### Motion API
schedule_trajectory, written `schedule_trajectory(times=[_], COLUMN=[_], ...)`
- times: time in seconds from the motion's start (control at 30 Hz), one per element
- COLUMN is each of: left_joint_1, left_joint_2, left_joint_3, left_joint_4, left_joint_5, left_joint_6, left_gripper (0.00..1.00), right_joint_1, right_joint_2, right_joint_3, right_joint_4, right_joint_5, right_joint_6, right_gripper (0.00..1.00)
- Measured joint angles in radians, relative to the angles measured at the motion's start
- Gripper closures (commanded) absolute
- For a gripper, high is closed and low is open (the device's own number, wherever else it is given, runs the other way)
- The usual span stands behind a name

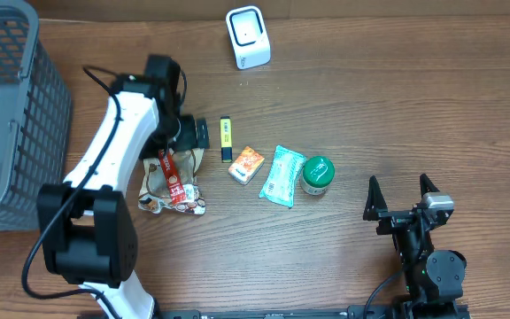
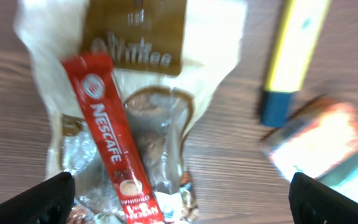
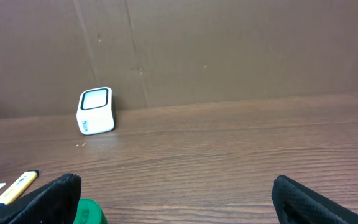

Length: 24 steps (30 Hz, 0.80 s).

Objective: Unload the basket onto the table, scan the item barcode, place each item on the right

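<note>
A red Nescafe stick (image 2: 114, 140) lies loose on a clear and brown snack bag (image 2: 166, 112), seen below my left wrist. My left gripper (image 2: 182, 202) is open above them, its fingers wide apart and holding nothing. From above, the left gripper (image 1: 195, 133) hovers over the bag's (image 1: 162, 197) far end, where the stick (image 1: 173, 177) rests. The white barcode scanner (image 1: 248, 37) stands at the back of the table, also in the right wrist view (image 3: 96, 111). My right gripper (image 1: 402, 199) is open and empty near the front right (image 3: 176, 199).
A yellow marker (image 1: 226, 137), an orange packet (image 1: 246, 164), a teal packet (image 1: 282, 175) and a green-lidded jar (image 1: 318, 175) lie in a row mid-table. A grey basket (image 1: 7, 115) stands at the left edge. A cardboard wall (image 3: 229, 50) backs the table.
</note>
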Motion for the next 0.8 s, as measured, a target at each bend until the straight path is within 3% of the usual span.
schedule_trajectory(times=[0.37,0.8], left_joint_1=[0.0,0.0], left_joint_2=[-0.12,-0.159], left_joint_3=[0.32,0.339], left_joint_4=[-0.095,-0.1], left_joint_5=[0.0,0.0], left_joint_6=[0.0,0.0], left_gripper=[0.01,0.0], right_joint_1=[0.0,0.0], right_joint_2=[0.0,0.0], right_joint_3=[0.0,0.0], right_joint_4=[0.0,0.0], right_joint_5=[0.0,0.0], right_joint_6=[-0.001,0.0], right_gripper=[0.0,0.0])
